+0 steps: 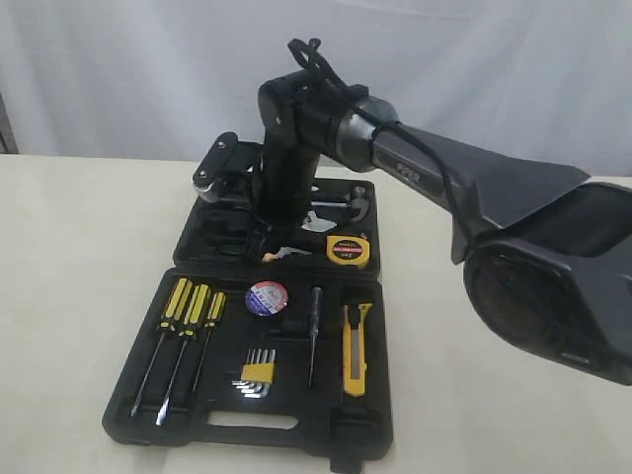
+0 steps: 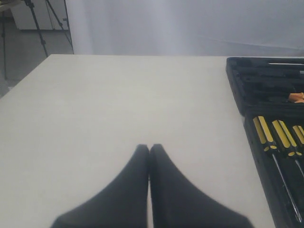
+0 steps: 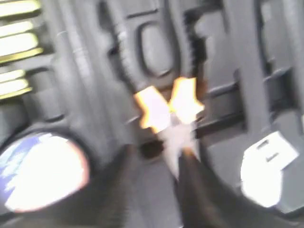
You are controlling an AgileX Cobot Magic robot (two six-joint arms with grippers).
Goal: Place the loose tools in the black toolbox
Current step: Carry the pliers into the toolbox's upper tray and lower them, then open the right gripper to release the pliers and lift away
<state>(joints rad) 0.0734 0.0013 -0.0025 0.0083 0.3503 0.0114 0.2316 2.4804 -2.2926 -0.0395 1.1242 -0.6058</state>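
The black toolbox (image 1: 326, 434) lies open on the table, both halves flat. Its near half holds the tape roll (image 1: 266, 297) and the yellow-black utility knife (image 1: 355, 346). The yellow tape measure (image 1: 348, 251) sits in the far half. My right gripper (image 1: 276, 242) hangs over that far half. In the blurred right wrist view the gripper (image 3: 159, 152) is open, and the orange-handled pliers (image 3: 171, 111) lie just past its fingertips, metal head beside one finger. The tape roll (image 3: 42, 173) shows to one side. My left gripper (image 2: 149, 148) is shut and empty over bare table beside the toolbox (image 2: 266, 85).
Three yellow-black screwdrivers (image 1: 188, 316), a hex key set (image 1: 257, 375) and a thin dark-handled tool (image 1: 314, 331) fill the near half. A silver metal tool (image 1: 321, 222) lies in the far half. The right arm (image 1: 474, 188) stretches across from the right. A white wall stands behind the table.
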